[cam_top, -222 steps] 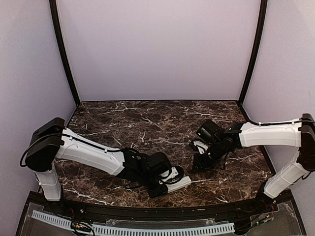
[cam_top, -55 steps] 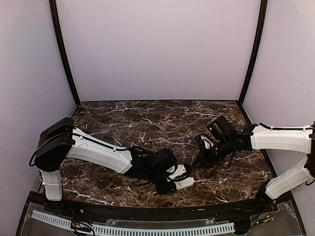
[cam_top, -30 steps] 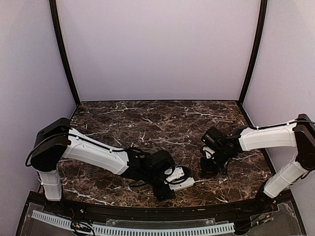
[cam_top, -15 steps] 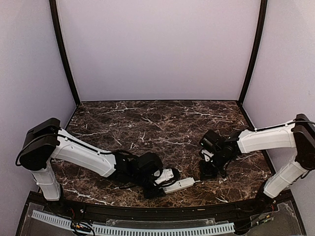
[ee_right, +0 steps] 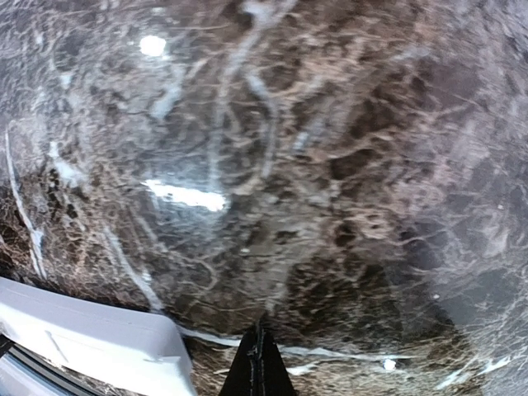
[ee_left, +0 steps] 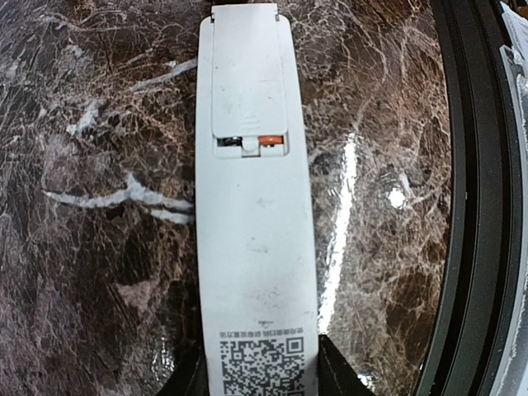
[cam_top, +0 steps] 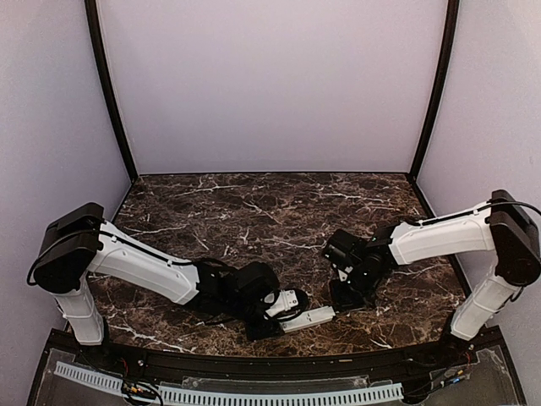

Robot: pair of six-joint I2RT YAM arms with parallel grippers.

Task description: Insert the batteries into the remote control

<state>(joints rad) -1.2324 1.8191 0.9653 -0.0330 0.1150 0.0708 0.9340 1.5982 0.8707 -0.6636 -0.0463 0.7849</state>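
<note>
Top external view, left arm low along the near edge, left gripper [ee_left: 262, 367] clamping slim white rectangular plastic remote control [ee_left: 252, 247], right arm bent down beside it, right gripper [ee_right: 260, 363] closed.

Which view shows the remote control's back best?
Left wrist: the remote control fills the frame, back up, with cover, orange glimpse at the gap and code sticker. Top external shows a small white bar; right wrist only a white corner.
</note>
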